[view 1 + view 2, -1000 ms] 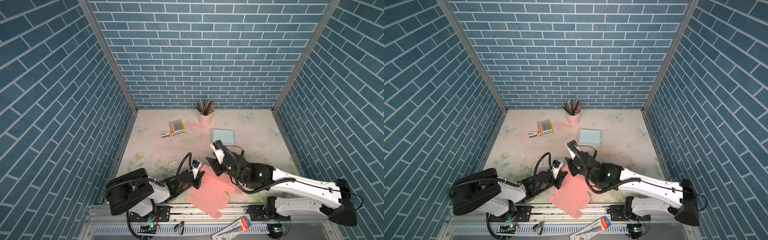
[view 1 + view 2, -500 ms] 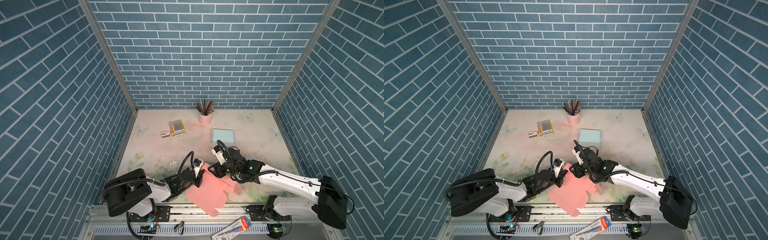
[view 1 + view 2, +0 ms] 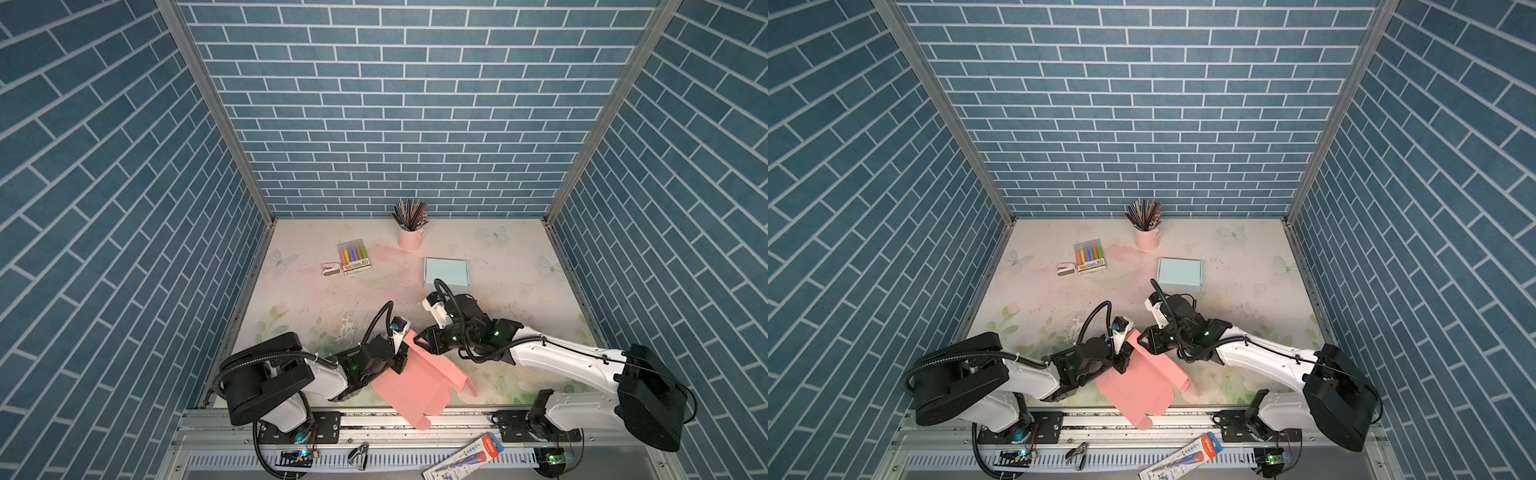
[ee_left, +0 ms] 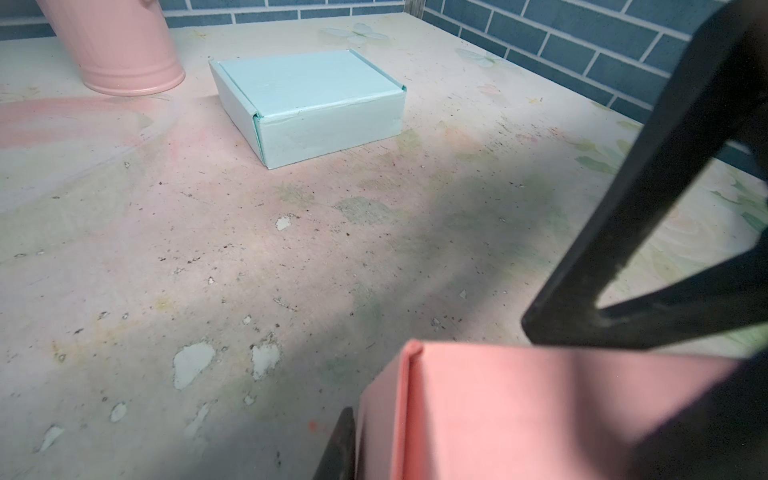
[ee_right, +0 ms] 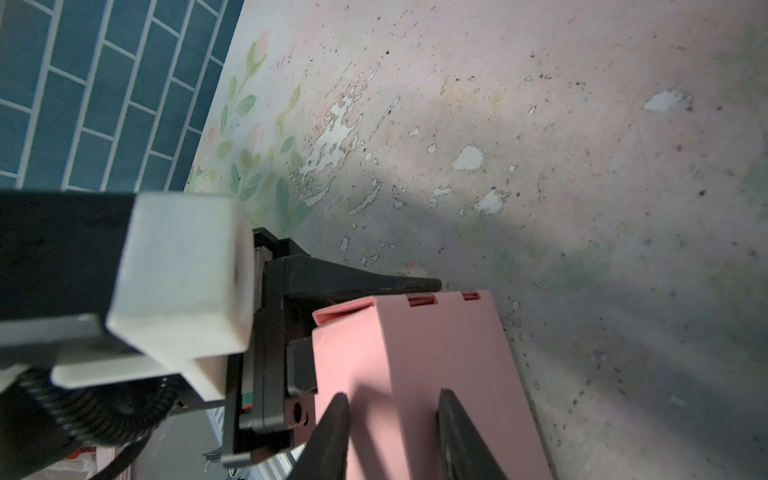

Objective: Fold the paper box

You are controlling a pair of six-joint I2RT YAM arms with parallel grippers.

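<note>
Left gripper [image 3: 401, 360] pinching pink paper box [image 3: 415, 386] edge | right gripper [image 3: 420, 340] part-open, empty | likely light, floppy card; grip beside creases.

Two paper boxes on the bench [image 3: 332, 307]: one pink box [image 3: 409, 382] and one light blue box [image 3: 446, 272]. One pink cup [image 3: 409, 237] stuffed with pencils [image 3: 409, 210], way too many to count. One marker pack [image 3: 354, 258], markers too small to tally. One little white stapler-looking thing [image 3: 331, 269]. Past the front edge: one binder clip [image 3: 360, 455], one packaged pen [image 3: 463, 455]. Two robot arms, left arm [image 3: 291, 374] and right arm [image 3: 561, 361].
</note>
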